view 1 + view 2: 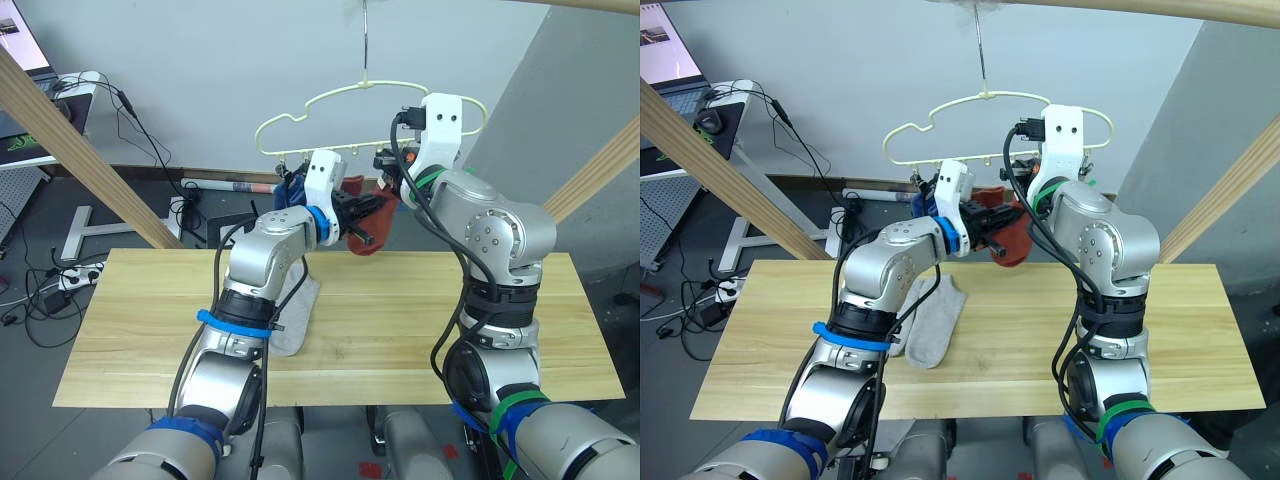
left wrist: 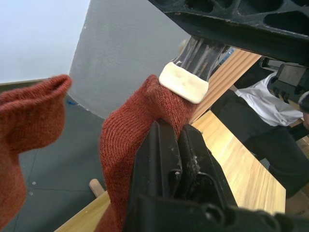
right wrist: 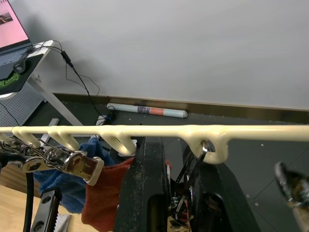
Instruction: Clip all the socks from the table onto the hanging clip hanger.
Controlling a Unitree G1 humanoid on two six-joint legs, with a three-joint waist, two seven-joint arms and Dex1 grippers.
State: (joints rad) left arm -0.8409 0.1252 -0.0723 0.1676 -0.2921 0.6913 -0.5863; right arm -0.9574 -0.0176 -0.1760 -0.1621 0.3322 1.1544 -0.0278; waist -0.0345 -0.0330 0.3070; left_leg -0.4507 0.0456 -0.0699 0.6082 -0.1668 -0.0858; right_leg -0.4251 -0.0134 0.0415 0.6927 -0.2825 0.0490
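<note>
Wood table [image 1: 1040, 330] w/ grey socks [image 1: 930, 320] lying on it. Hanger [image 1: 360, 100] above. Left claw [image 2: 176, 145] clenched on red sock [image 2: 140, 130], its edge right under the clip [image 2: 183, 82]. Right claw [image 3: 176, 193] squeezing a clip on the rail. Blue sock [image 3: 63, 179] already hung.

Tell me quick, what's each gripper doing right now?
Left gripper: shut on the rust-red sock.
Right gripper: squeezing a metal clip on the clip hanger.

Count now: two rust-red socks [image 2: 140, 130] [image 2: 24, 140] up at clip hanger [image 1: 940, 120], frame centre. One blue sock [image 3: 63, 181] beside them. Two grey socks [image 1: 935, 320] [image 1: 908, 312] on table [image 1: 1020, 340], lower left. One hanger.
</note>
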